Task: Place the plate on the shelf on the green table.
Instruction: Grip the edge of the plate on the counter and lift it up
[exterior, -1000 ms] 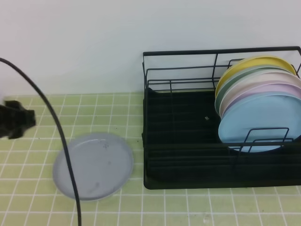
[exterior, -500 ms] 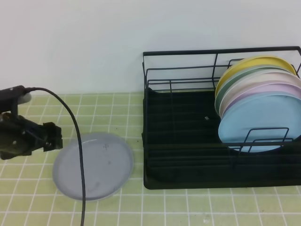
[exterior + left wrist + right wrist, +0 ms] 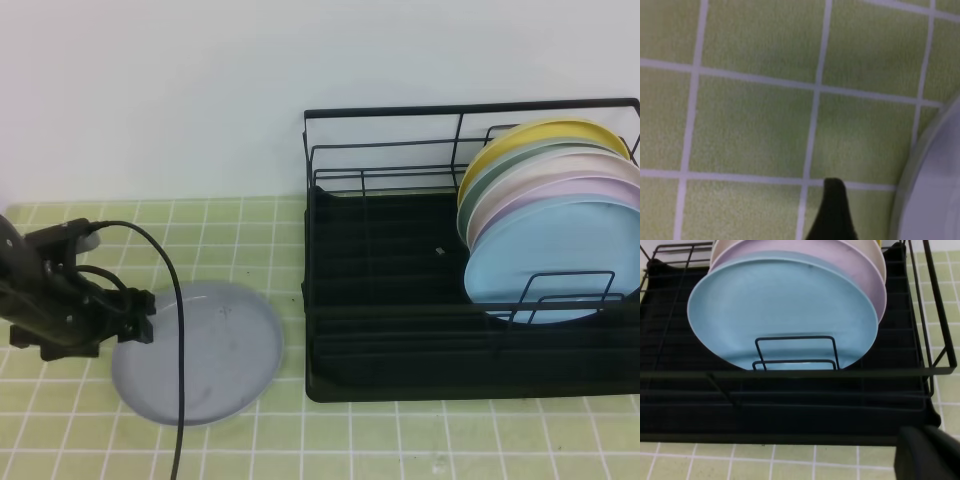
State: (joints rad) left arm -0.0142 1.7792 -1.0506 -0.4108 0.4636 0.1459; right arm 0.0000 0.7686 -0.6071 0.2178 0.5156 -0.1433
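Now that it has swung in from the bench's left edge, the left end effector (image 3: 138,318) hangs open over the round pale grey plate (image 3: 200,352). The plate lies flat, ungrasped, beside the black wire shelf (image 3: 400,300). The right end effector (image 3: 927,452) is closed.

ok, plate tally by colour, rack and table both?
Pale grey plate, flat on the green table: 1
Light blue plate, in the shelf: 1
Lilac plate: 1
Pale pink plate: 1
Green plate: 1
Yellow plate: 1
Total: 6

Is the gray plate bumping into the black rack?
Apart. In the exterior high view a strip of green table shows between the gray plate and the black rack's left edge.
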